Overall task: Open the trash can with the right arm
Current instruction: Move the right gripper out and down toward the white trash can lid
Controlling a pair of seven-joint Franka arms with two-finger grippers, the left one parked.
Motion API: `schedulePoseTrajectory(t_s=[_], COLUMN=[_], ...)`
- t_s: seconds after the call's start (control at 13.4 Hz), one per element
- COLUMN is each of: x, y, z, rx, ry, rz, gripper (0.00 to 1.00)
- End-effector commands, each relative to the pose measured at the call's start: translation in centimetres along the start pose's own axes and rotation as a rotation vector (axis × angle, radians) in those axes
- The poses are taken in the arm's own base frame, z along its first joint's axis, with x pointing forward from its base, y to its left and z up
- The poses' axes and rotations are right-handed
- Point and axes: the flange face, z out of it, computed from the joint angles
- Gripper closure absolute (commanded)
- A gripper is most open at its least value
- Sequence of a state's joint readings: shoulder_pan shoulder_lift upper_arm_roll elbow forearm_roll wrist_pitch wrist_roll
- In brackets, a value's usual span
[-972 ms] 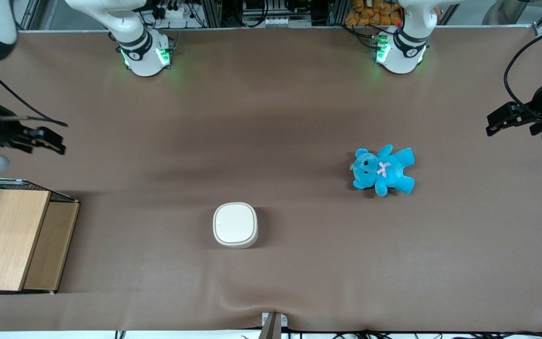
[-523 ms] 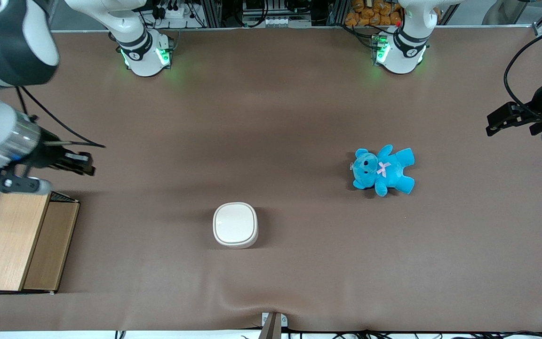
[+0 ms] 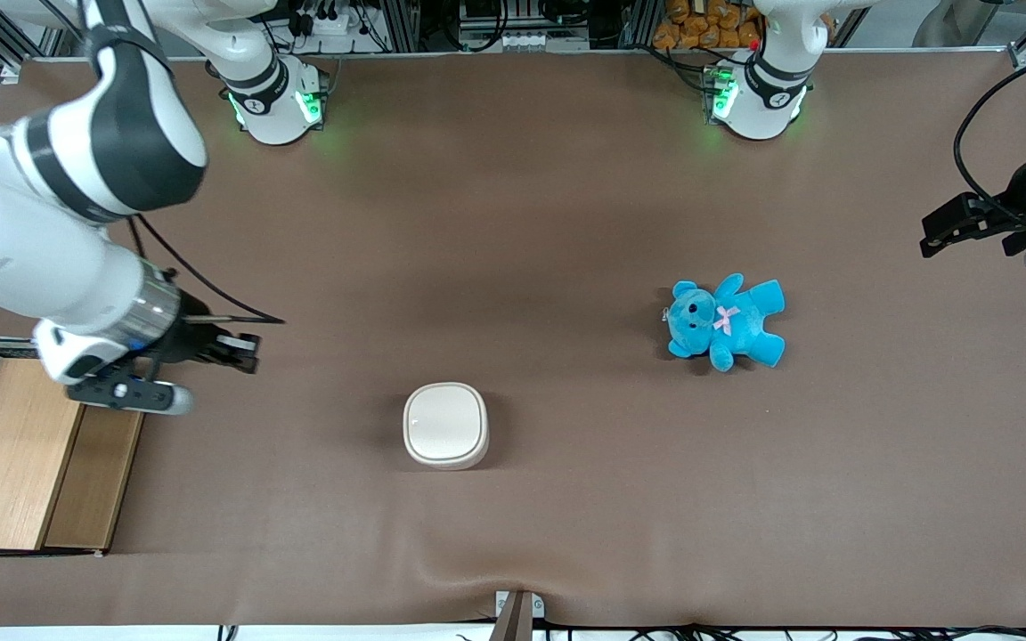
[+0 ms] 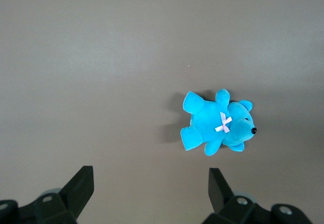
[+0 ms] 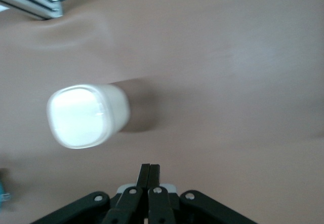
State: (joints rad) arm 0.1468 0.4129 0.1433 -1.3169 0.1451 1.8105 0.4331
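The trash can (image 3: 445, 425) is a small cream-white rounded-square bin standing on the brown table with its flat lid down; it also shows in the right wrist view as the trash can (image 5: 87, 115). The right arm (image 3: 59, 223) reaches out over the table from the working arm's end. Its black gripper (image 3: 250, 347) hovers above the table, well short of the bin and a little farther from the front camera than it. In the wrist view the gripper (image 5: 150, 167) has its two fingers pressed together, holding nothing.
A blue teddy (image 3: 725, 321) lies toward the parked arm's end of the table. A wooden box (image 3: 32, 454) with a wire-mesh panel sits at the working arm's end, just under the wrist. The table cloth has a wrinkle near the front edge (image 3: 477, 570).
The right arm has swung in over the table toward the trash can, its gripper moving from the table's end to near the wooden box's inner corner. The bin and teddy have not moved.
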Motion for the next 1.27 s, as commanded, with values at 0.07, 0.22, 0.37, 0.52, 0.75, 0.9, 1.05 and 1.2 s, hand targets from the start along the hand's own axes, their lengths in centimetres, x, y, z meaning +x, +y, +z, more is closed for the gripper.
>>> schedulePoseTrajectory(t_s=[0.07,0.22,0.37,0.52,0.75,0.9,1.05,1.2], x=[0.9,0.8,0.8,0.8,0.7,1.0,1.2,1.1], y=[-3.4,-5.7,-7.5,-8.0,-8.8,-9.2,-9.5,-9.9], z=[1.8,3.3,6.0,7.4,10.2,11.4,12.7,14.4], rx=[0.081,0.050,0.071,0.049,-0.051,-0.039,-0.027,-0.019], ry=[-0.018,0.041,0.036,0.046,0.085,0.109,0.122,0.120], rz=[0.057,-0.007,-0.029,-0.049,-0.121,-0.126,-0.126,-0.122], gripper=[1.00,1.00,1.00,1.00,1.00,1.00,1.00,1.00])
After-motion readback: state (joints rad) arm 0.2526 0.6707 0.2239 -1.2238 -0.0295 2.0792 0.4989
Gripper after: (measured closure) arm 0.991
